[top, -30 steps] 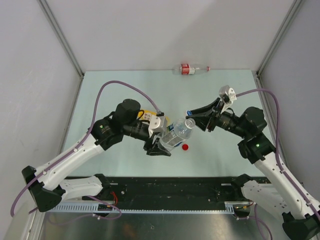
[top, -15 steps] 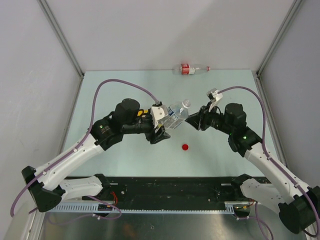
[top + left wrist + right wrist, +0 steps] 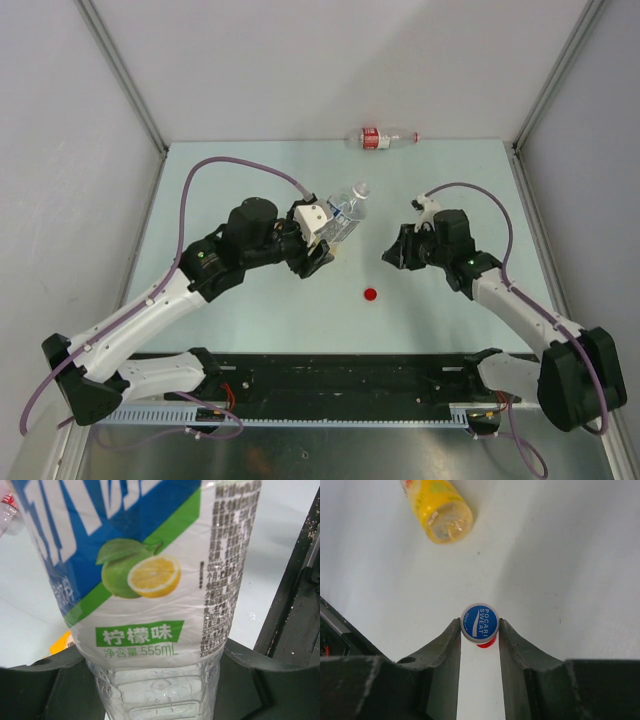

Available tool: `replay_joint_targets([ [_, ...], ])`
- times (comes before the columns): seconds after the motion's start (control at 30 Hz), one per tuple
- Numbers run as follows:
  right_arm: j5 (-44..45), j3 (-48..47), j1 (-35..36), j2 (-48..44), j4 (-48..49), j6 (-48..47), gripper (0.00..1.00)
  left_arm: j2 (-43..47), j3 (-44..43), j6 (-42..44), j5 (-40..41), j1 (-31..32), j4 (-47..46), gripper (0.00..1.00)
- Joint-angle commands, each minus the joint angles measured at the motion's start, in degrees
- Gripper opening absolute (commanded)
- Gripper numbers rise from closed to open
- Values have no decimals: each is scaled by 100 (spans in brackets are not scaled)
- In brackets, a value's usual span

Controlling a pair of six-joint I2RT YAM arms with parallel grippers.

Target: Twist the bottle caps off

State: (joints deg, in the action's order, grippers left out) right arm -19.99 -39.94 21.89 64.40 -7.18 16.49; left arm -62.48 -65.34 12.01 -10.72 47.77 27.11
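The left gripper [image 3: 155, 680] is clasping the short clear bottle [image 3: 150, 580]. The right gripper [image 3: 480, 636] is pinching the blue cap [image 3: 480, 622] at its tips.

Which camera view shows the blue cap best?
The right wrist view: the blue cap sits pinched between the right tool's fingertips, its printed top facing the lens. In the top external view it cannot be made out at the tool, and the left wrist view shows only the clear bottle and its label, no cap.
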Motion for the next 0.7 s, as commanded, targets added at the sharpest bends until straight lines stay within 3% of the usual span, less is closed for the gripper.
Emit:
replay_joint_targets([
  [0.0, -15, 38, -42, 497, 5, 68, 0, 51, 12, -42, -17, 1, -254, 0],
  [0.33, -27, 39, -62, 1614, 114, 152, 5, 45, 21, 7, -217, 3, -257, 0],
  [0.47, 111, 39, -54, 1621, 16, 97, 19, 42, 21, 25, -245, -4, -254, 0],
  [0.67, 104, 39, -54, 1577, 13, 102, 49, 31, 30, 26, -209, -2, -252, 0],
])
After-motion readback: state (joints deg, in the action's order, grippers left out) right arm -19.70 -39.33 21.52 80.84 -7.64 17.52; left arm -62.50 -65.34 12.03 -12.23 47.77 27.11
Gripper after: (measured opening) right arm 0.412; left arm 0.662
